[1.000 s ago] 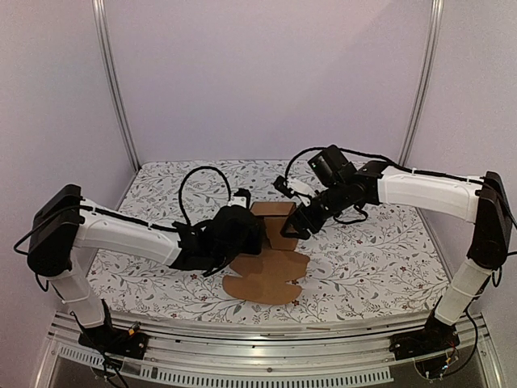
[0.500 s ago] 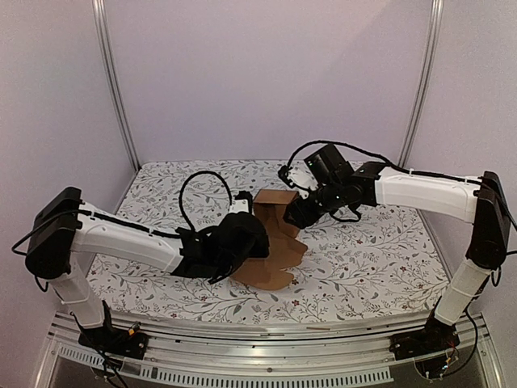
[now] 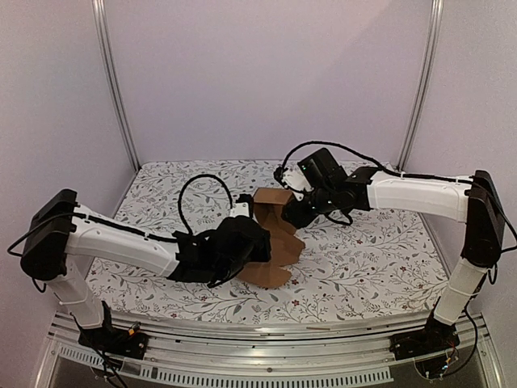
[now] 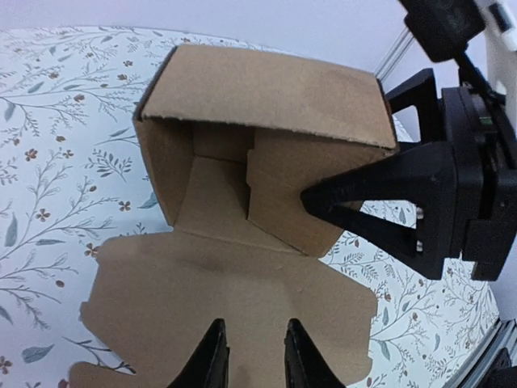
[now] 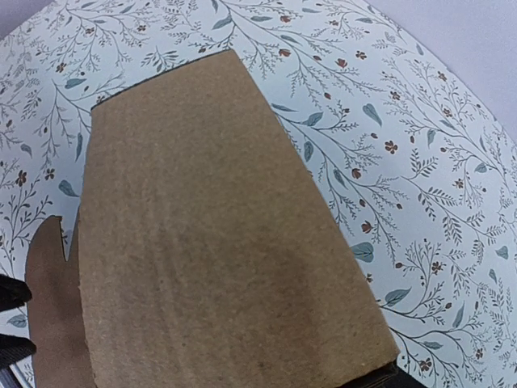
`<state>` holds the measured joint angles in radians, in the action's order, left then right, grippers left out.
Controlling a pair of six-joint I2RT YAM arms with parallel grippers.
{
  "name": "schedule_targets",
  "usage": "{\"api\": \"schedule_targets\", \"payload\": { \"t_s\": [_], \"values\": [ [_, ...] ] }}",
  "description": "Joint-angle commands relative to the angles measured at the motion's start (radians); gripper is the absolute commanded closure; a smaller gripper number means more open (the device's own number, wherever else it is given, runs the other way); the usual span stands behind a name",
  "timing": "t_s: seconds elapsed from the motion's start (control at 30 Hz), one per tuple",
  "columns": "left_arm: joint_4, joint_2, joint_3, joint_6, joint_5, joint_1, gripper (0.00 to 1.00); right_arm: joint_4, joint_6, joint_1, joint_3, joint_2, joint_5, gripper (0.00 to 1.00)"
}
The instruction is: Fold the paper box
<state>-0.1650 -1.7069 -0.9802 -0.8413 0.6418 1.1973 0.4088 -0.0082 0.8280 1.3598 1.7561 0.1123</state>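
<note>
Stretching across the lower overhead view as a white floral-printed surface (image 3: 363, 267), roomy all round. Standing at centre as a half-raised plain brown cardboard paper box (image 3: 275, 202), flat flaps trailing toward the bottom. Straddling its right wall with the right end effector (image 3: 292, 217), spread partway, clamping it. Hovering over those flaps with the nearer left end effector (image 4: 254, 333), parted narrowly, empty.
</note>
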Motion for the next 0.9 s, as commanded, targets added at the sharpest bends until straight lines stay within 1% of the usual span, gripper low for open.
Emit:
{"api": "schedule_targets", "payload": {
  "t_s": [0.0, 0.07, 0.13, 0.2, 0.27, 0.37, 0.43, 0.5, 0.63, 0.87],
  "values": [
    [0.01, 0.21, 0.124, 0.13, -0.069, 0.02, 0.69, -0.034, -0.145, -0.024, -0.057, 0.023, -0.219, 0.61],
    [0.051, 0.354, 0.177, 0.18, -0.054, 0.016, 0.55, -0.034, -0.204, -0.027, -0.074, 0.023, -0.3, 0.6],
    [0.127, 0.456, 0.204, 0.207, -0.005, 0.001, 0.36, -0.01, -0.284, -0.029, -0.074, 0.028, -0.419, 0.58],
    [0.161, 0.527, 0.23, 0.232, -0.01, -0.054, 0.26, 0.001, -0.368, -0.029, -0.069, 0.042, -0.494, 0.57],
    [0.15, 0.568, 0.261, 0.247, -0.092, -0.125, 0.21, 0.048, -0.424, -0.029, -0.021, 0.071, -0.551, 0.55],
    [0.063, 0.556, 0.303, 0.264, -0.262, -0.235, 0.17, 0.141, -0.485, -0.029, 0.071, 0.171, -0.595, 0.5],
    [0.017, 0.506, 0.3, 0.295, -0.361, -0.275, 0.15, 0.175, -0.539, -0.027, 0.11, 0.226, -0.62, 0.46],
    [0.012, 0.437, 0.262, 0.331, -0.422, -0.296, 0.14, 0.175, -0.565, -0.029, 0.127, 0.26, -0.604, 0.41],
    [0.001, 0.317, 0.213, 0.379, -0.504, -0.312, 0.14, 0.162, -0.565, -0.029, 0.128, 0.285, -0.552, 0.35],
    [-0.097, 0.199, 0.203, 0.381, -0.622, -0.334, 0.15, 0.073, -0.44, -0.031, 0.03, 0.229, -0.479, 0.31]
  ]
}}
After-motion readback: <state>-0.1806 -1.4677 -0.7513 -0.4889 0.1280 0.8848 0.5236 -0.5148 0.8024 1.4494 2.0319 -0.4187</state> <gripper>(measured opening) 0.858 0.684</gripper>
